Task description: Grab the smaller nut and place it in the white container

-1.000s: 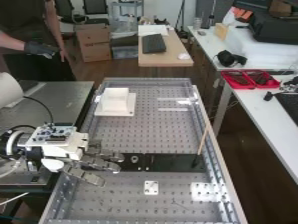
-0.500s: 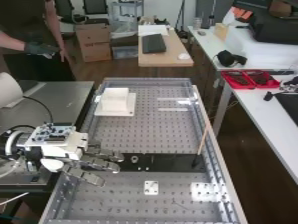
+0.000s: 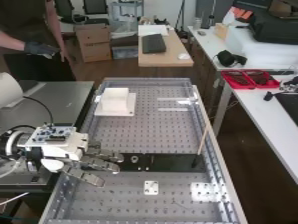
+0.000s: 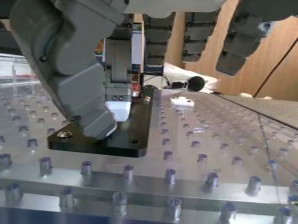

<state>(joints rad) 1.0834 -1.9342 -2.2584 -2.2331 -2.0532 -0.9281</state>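
Observation:
In the high view the hand [image 3: 90, 162] is over the left end of the black bar [image 3: 169, 162], its fingers straight and spread toward the right. The bearing [image 3: 134, 159] stands on the bar just beyond the fingertips. The hand covers the bar's left part there. The wrist view has the hand [image 4: 83, 90] with its thumb reaching down close over the bar [image 4: 100, 144], and a round metal part [image 4: 64, 134] lies near the bar's end beside the thumb tip. Farther back stands the white container [image 3: 116, 104], on a white plate.
A thin wooden stick [image 3: 203, 140] leans up from the bar's right part. A small white plate [image 3: 151, 188] lies on the perforated bench [image 3: 159, 135] in front of the bar. Raised rails [image 3: 215, 145] border the bench. A person stands at the back left.

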